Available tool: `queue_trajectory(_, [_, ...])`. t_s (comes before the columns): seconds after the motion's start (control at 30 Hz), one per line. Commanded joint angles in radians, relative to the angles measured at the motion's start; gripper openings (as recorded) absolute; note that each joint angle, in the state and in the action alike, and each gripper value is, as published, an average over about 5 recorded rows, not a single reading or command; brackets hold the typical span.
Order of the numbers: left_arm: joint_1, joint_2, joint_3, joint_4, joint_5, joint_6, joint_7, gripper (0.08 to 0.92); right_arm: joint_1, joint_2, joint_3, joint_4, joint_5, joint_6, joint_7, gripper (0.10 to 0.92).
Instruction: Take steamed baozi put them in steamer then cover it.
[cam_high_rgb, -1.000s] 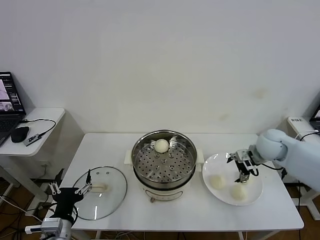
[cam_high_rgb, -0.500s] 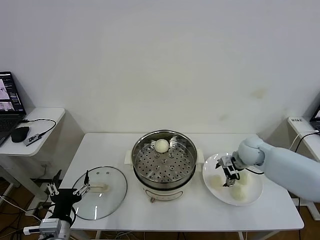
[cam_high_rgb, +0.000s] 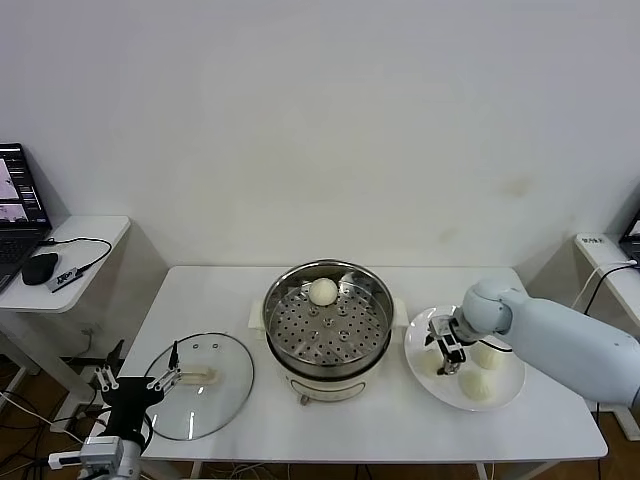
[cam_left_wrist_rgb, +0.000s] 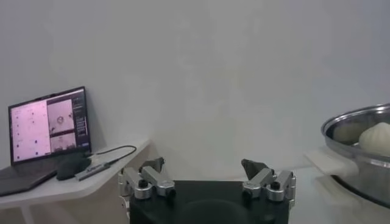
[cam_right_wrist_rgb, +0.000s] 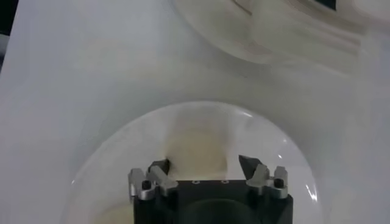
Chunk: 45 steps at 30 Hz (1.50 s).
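Observation:
The steamer (cam_high_rgb: 326, 326) stands mid-table with one baozi (cam_high_rgb: 322, 291) on its perforated tray. On the white plate (cam_high_rgb: 512, 378) to its right lie three baozi. My right gripper (cam_high_rgb: 446, 346) is down over the plate's left one (cam_high_rgb: 433, 364). In the right wrist view that baozi (cam_right_wrist_rgb: 203, 148) sits between the jaws of my right gripper (cam_right_wrist_rgb: 205, 163): one fingertip (cam_right_wrist_rgb: 162, 165) touches it, the other stands a little apart. The glass cover (cam_high_rgb: 200, 372) lies flat on the table's left. Just before it my left gripper (cam_high_rgb: 135, 384) waits open and empty (cam_left_wrist_rgb: 203, 165).
A side table at the far left holds a laptop (cam_high_rgb: 18, 200), a mouse (cam_high_rgb: 40, 268) and a cable. Another small table (cam_high_rgb: 600, 250) stands at the far right. In the left wrist view the steamer's rim (cam_left_wrist_rgb: 356, 119) shows at the right.
My right gripper has moved leftward across the plate, from the right-hand baozi to the left one, and now straddles it. The left arm has stayed put.

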Motion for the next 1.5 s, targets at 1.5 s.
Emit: queue_trajectory(1.5, [0.013,-0.011,0.002,-0.017,0.013,0.002,-0.003,0.823,0.014,-0.009,0.016,-0.006,0.003,0.017,-0.078,0.823])
